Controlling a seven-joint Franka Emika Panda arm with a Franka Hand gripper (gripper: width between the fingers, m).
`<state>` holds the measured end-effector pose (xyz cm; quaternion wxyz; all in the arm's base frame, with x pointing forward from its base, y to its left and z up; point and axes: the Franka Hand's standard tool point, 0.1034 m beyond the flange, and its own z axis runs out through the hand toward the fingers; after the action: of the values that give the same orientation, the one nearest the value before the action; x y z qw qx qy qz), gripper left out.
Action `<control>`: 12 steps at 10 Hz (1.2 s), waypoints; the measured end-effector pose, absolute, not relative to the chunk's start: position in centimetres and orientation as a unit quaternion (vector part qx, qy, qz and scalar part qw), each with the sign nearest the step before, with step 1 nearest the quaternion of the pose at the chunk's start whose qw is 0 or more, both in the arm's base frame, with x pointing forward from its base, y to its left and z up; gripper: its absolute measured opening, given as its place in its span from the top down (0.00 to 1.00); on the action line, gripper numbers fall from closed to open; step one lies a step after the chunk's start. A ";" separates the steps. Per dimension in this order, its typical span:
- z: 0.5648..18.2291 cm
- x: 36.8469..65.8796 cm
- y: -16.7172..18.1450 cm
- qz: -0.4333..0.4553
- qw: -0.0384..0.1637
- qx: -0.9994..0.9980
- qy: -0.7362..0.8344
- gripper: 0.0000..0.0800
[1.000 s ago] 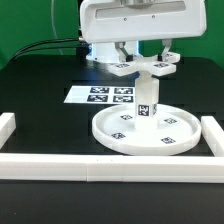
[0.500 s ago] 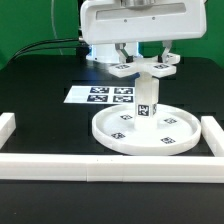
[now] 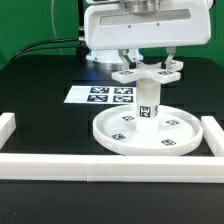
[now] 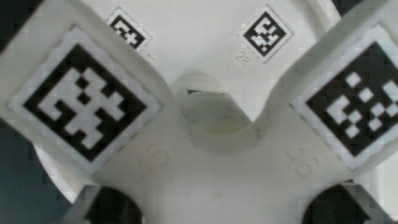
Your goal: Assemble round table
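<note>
The large round rimmed disc (image 3: 110,135) lies flat on the black table. The short cylindrical leg (image 3: 149,102) stands upright at its centre. My gripper (image 3: 148,60) is shut on the cross-shaped knobbed base (image 3: 150,72) and holds it level on top of the leg. Whether base and leg touch cannot be told. In the wrist view the base (image 4: 214,130) fills most of the picture with its tagged arms, my gripper (image 4: 222,208) closes on it, and the dark fingertips (image 4: 118,205) show at the corners. Part of the disc shows beyond the arms there.
The marker board (image 3: 100,95) lies flat behind the disc toward the exterior view's left. White square-section border rails run along the front (image 3: 100,166), the exterior view's left (image 3: 8,128) and right (image 3: 213,133). A green backdrop stands behind.
My gripper and the cross-shaped base have shifted slightly toward the exterior view's right and a little lower. The base's arms have not turned. The disc and leg have shifted slightly to the exterior view's right.
</note>
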<state>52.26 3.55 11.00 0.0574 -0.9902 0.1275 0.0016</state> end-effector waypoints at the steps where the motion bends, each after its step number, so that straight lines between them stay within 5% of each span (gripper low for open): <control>1: 11.0 52.5 3.4 -0.008 0.056 -0.990 0.125 0.45; 12: 11.1 53.3 2.7 -0.044 0.057 -0.973 0.217 0.45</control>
<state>53.32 2.75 11.06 0.0570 -0.9734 0.2173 -0.0443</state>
